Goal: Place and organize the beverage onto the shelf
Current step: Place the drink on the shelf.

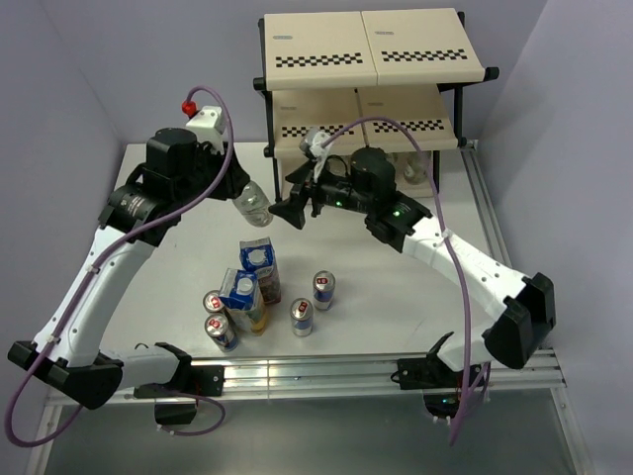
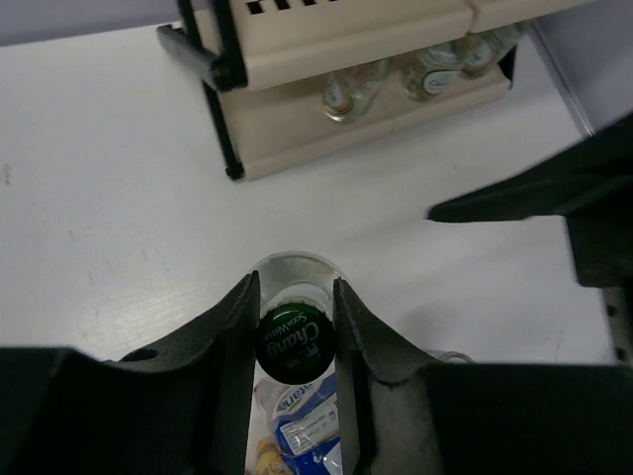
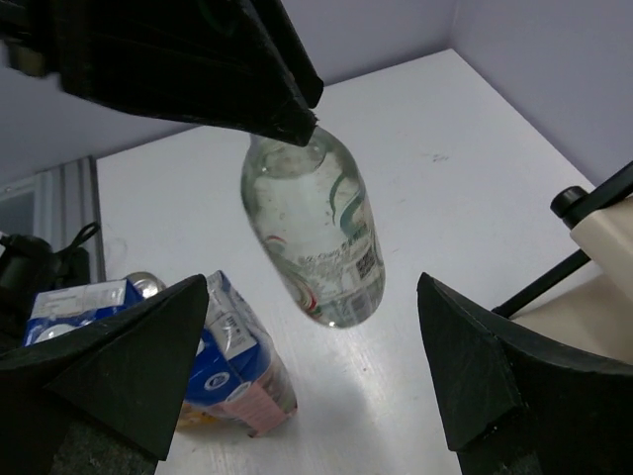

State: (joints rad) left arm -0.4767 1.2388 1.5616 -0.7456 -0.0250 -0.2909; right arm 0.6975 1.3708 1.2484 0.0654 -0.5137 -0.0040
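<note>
- Top view: the left end effector (image 1: 245,198) is closed on a clear bottle (image 1: 255,206), holding it by the top, tilted and clear of the white worktop (image 1: 396,297). It hangs just in front of the shelf's (image 1: 366,45) left end.
- The right end effector (image 1: 295,196) faces the bottle from just beside it. It is spread open and holds nothing.
- Nearer the arm bases, two cartons (image 1: 259,265) and four cans (image 1: 323,289) stand on the worktop, packed close together except for two cans apart to the right.
- Left wrist view: both fingers (image 2: 232,346) clamp the bottle's neck under a dark green cap (image 2: 294,341) with white lettering. The grip looks narrow, so the body could probably swing below it.
- Beyond, three shelved bottles (image 2: 346,89) stand side by side on the lowest tier visible.
- Right wrist view: the bottle hangs at a slant from the left end effector, base toward the camera. It sits between the right end effector's two wide-open fingers (image 3: 119,366), touching neither.
- Handling, as a judgement: the wall looks smooth, stiff and likely slippery, and printing wraps the middle. Whether it is glass or plastic cannot be told, so it is best treated as breakable.
- It seems to hold clear liquid, so some weight should be expected.
- The straight, printed mid-body looks the steadiest place for a second hold. The rounded shoulder and base would likely let fingers slide off.
</note>
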